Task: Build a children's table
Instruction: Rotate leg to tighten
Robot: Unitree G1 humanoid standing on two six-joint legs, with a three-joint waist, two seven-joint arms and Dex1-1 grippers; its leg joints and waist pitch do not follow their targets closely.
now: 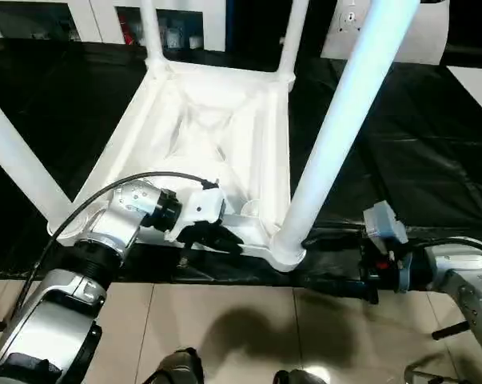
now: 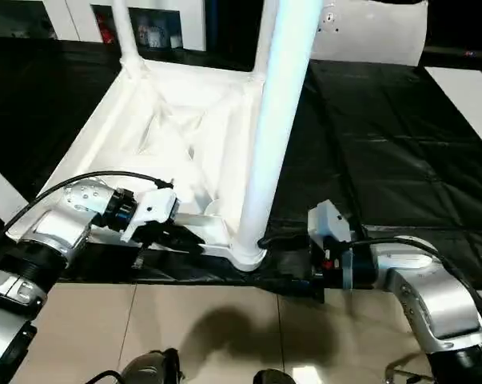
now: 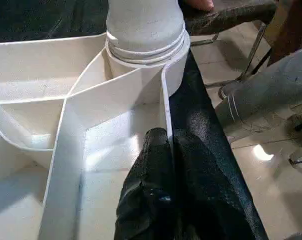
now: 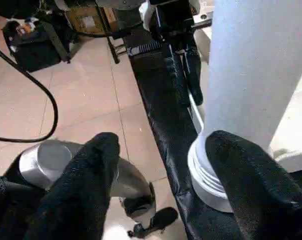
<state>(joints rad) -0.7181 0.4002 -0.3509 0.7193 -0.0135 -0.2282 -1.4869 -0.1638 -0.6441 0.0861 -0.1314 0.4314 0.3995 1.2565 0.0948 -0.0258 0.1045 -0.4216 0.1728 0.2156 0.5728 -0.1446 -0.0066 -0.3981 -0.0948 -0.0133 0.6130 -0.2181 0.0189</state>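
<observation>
The white tabletop (image 1: 201, 120) lies upside down on the black-covered work table, ribbed underside up. White legs stand in its corner sockets: a thick near-right leg (image 1: 344, 120), a near-left leg (image 1: 17, 168) and two far legs (image 1: 149, 28). My left gripper (image 1: 221, 236) is shut on the tabletop's near rim (image 3: 163, 100), its black fingers (image 3: 156, 165) pinching the thin wall. My right gripper (image 1: 328, 260) is open beside the base of the near-right leg (image 4: 211, 175). Its fingers (image 4: 85, 185) stand wide apart, one close against the leg.
The near edge of the work table (image 1: 432, 144) runs just below the tabletop's rim, with tiled floor (image 1: 225, 320) beneath. A white glass-door cabinet (image 1: 185, 24) stands behind. A dark box with cables (image 4: 30, 40) sits on the floor.
</observation>
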